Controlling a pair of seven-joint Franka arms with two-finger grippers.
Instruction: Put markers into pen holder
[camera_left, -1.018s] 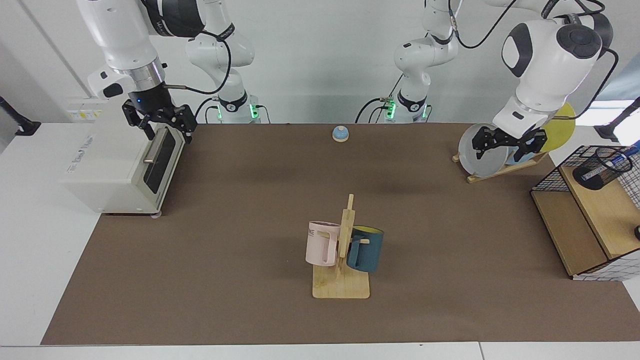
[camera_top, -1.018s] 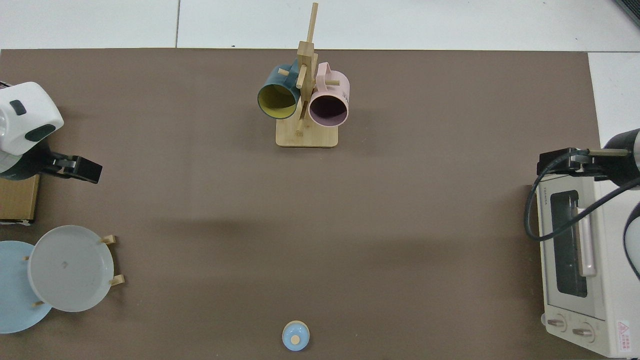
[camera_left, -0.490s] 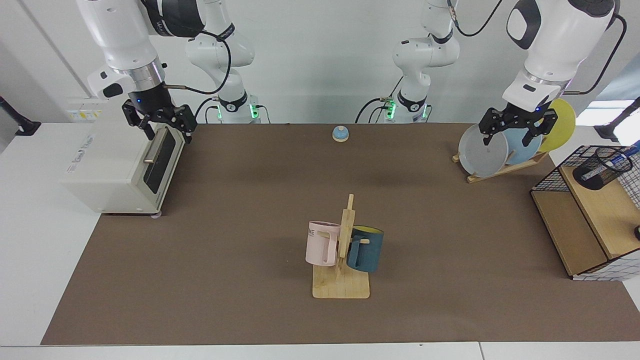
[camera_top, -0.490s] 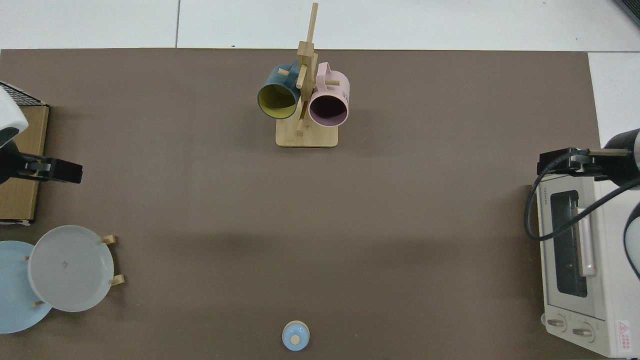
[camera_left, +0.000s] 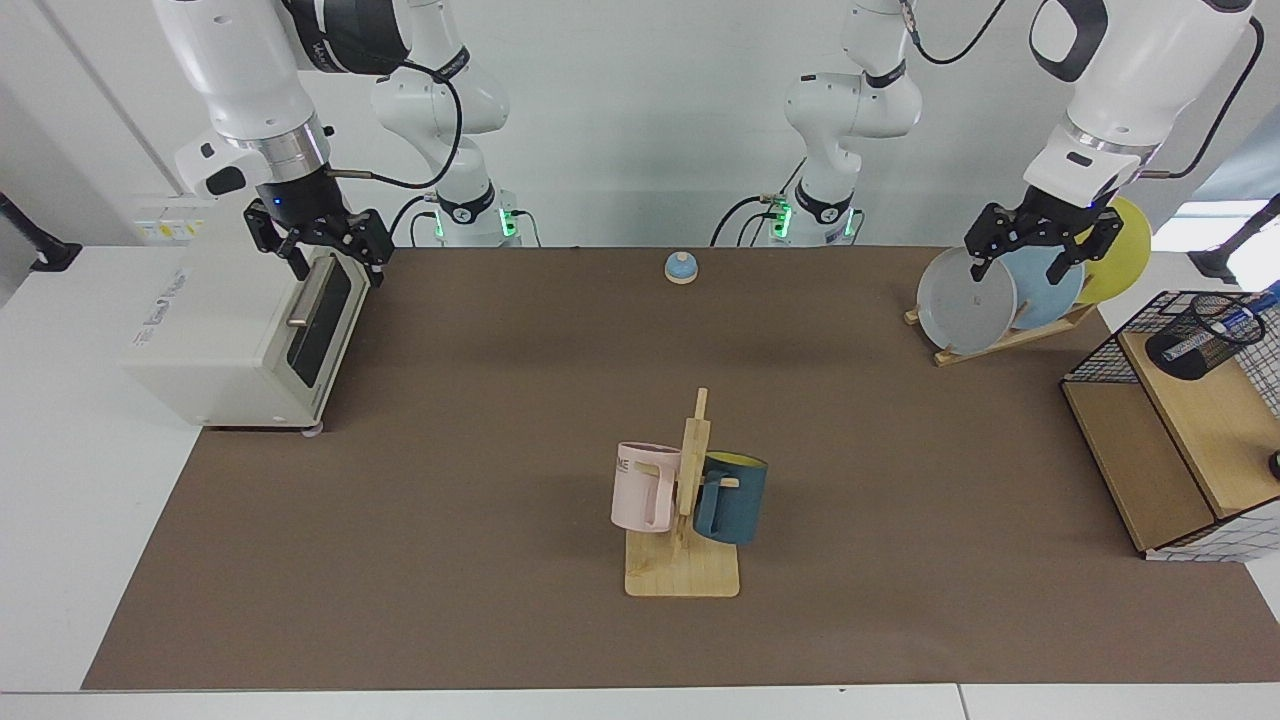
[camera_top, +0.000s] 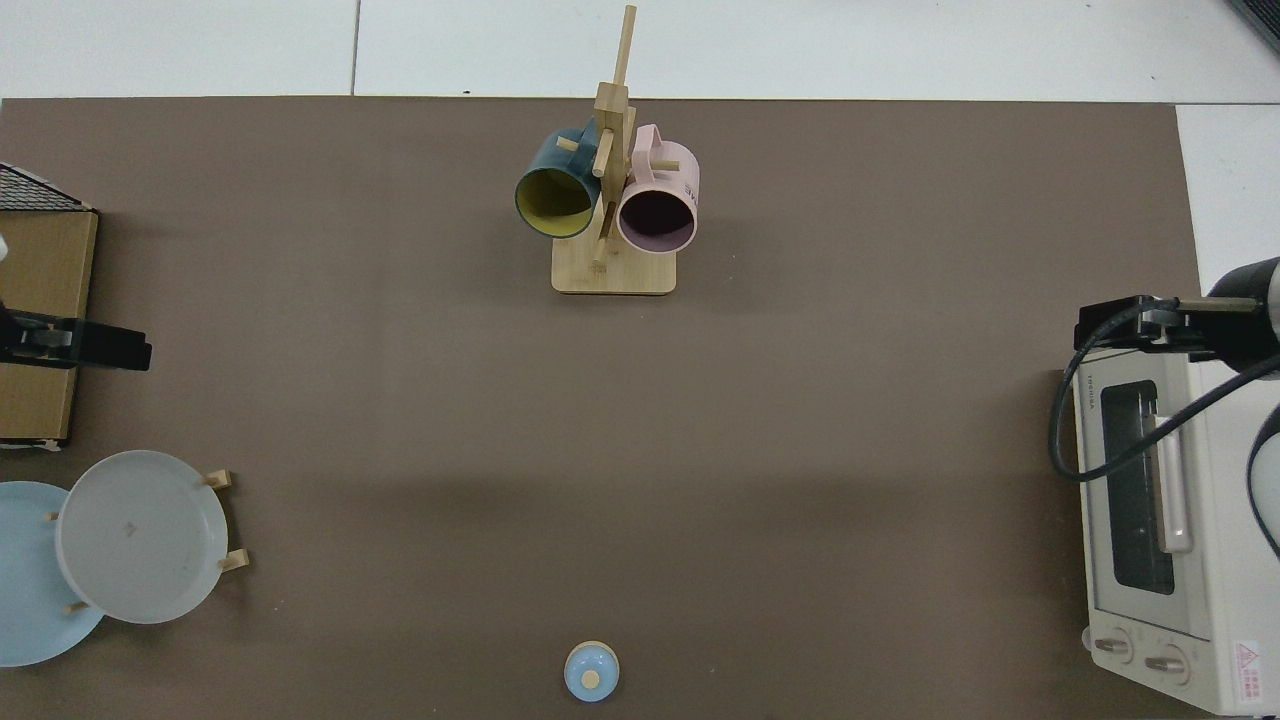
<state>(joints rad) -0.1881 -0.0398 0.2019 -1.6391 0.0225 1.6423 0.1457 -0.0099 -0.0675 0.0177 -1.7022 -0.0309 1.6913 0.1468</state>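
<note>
Left claw (camera_left: 1035, 250) gapes high in front of plates (camera_left: 968, 300); right claw (camera_left: 322, 245) gapes; marker (camera_left: 1235, 323) half-hidden in holder (camera_left: 1195, 335)

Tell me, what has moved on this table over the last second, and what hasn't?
Only the left arm moved: its empty, open left gripper rose from low in front of the grey plate and now hangs high in front of the plate rack. The blue-capped white marker already sits in the black wire-mesh pen holder, unchanged. The right gripper stayed waiting, open, over the white toaster oven. Mugs and bell did not move.
</note>
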